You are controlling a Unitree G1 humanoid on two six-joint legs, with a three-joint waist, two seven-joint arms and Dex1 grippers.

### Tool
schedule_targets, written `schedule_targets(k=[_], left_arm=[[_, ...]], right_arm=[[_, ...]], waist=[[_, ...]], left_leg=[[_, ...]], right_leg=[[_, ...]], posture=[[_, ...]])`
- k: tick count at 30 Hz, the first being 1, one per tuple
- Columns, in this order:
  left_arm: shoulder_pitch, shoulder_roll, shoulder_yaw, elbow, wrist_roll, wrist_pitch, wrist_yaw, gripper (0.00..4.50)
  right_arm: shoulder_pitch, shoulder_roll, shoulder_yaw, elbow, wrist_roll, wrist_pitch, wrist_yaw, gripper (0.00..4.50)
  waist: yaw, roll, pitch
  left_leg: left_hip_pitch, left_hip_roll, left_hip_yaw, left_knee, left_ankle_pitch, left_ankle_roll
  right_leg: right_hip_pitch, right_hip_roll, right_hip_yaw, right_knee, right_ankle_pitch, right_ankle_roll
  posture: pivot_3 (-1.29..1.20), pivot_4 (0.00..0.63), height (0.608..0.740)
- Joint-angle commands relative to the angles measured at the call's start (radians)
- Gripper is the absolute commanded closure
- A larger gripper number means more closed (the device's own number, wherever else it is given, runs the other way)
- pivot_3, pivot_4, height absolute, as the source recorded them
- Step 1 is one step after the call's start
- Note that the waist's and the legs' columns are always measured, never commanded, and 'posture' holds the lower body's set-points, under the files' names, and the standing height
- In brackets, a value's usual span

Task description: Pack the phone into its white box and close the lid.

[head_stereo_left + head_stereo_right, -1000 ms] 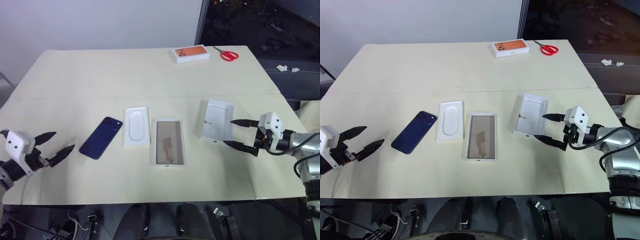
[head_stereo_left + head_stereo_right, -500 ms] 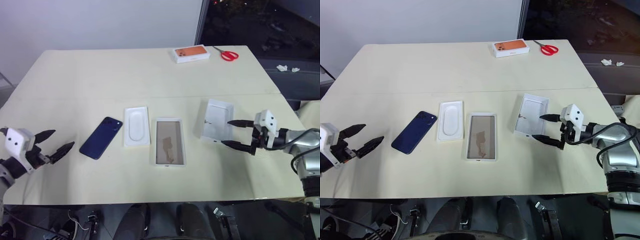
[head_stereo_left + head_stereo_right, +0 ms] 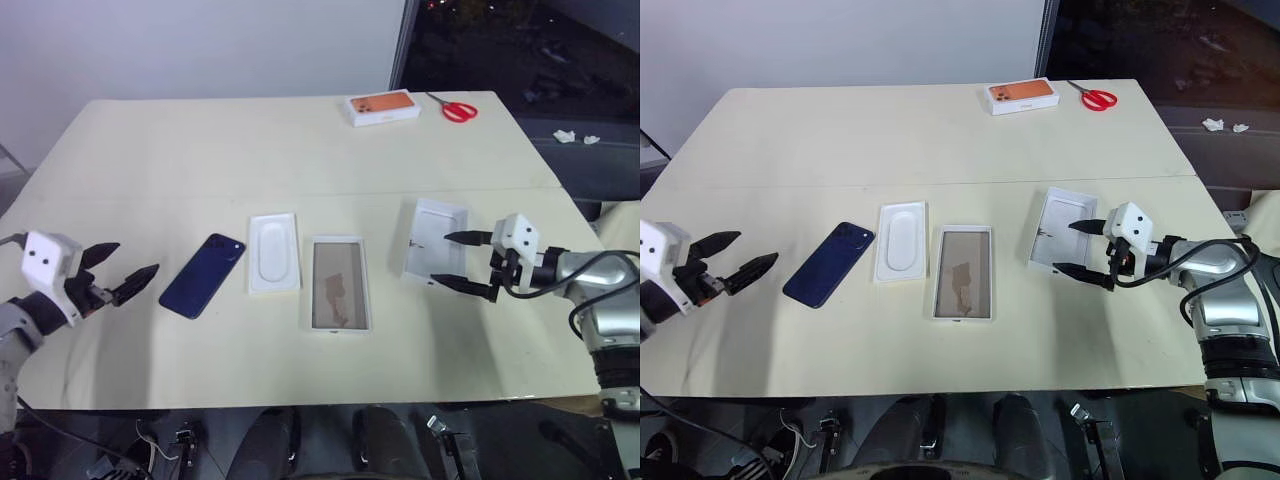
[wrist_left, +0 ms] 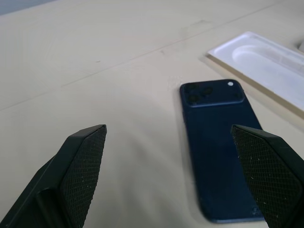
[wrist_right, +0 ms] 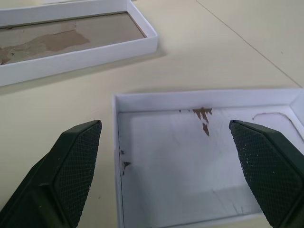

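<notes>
The dark blue phone (image 3: 203,275) lies back up on the table, left of centre, its camera cluster at the far end; it also lies ahead of the fingers in the left wrist view (image 4: 218,142). My left gripper (image 3: 137,257) is open just left of the phone, apart from it. The white box (image 3: 339,322) lies open at the centre, showing its tan inside. The lid (image 3: 428,225) lies inside up to the right of it. My right gripper (image 3: 439,258) hangs open over the lid's near right part, and its wrist view looks into the lid (image 5: 190,156).
A thin white insert (image 3: 274,251) with an oval recess lies between the phone and the white box. An orange-printed box (image 3: 383,106) and red scissors (image 3: 457,109) sit at the table's far right edge. The far half of the table (image 3: 200,150) is otherwise bare.
My left gripper has come a little closer to the phone. My right gripper has shifted left, from beside the lid to over its right part. Both stay open.
</notes>
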Motion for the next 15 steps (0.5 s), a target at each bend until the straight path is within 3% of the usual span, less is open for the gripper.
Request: schedule_targets(k=[1, 5, 9, 15], left_arm=[[-0.030, 0.001, -0.045, -0.095, -0.058, 0.140, 0.045, 0.10], [-0.164, -0.090, -0.100, -0.102, -0.188, 0.376, 0.172, 0.10], [-0.273, -0.179, -0.163, -0.097, -0.183, 0.467, 0.290, 0.10], [-0.382, -0.321, -0.132, -0.063, -0.297, 0.658, 0.430, 0.10]], right_arm=[[-0.055, 0.001, 0.013, -0.089, -0.023, -0.021, -0.033, 0.00], [-0.109, 0.044, 0.085, -0.189, -0.028, 0.041, -0.047, 0.00], [-0.153, 0.096, 0.145, -0.218, -0.048, 0.081, -0.071, 0.00], [-0.183, 0.136, 0.165, -0.173, -0.073, 0.056, -0.101, 0.00]], waist=[[0.000, 0.000, 0.000], [0.000, 0.000, 0.000], [0.001, -0.001, 0.000], [0.001, -0.002, 0.000]], left_leg=[[0.000, 0.000, 0.000, 0.000, 0.000, 0.000], [0.000, 0.000, 0.000, 0.000, 0.000, 0.000], [0.000, 0.000, -0.001, 0.001, 0.000, 0.000], [0.000, -0.001, -0.001, 0.002, 0.001, -0.001]], right_leg=[[0.000, 0.000, 0.000, 0.000, 0.000, 0.000], [0.000, 0.001, 0.000, 0.001, 0.000, 0.000], [0.000, 0.002, 0.000, 0.001, 0.000, 0.000], [0.000, 0.002, 0.000, 0.002, 0.000, 0.000]], posture=[[0.00, 0.150, 0.740], [0.00, 0.150, 0.740], [0.00, 0.150, 0.740], [0.00, 0.150, 0.740]])
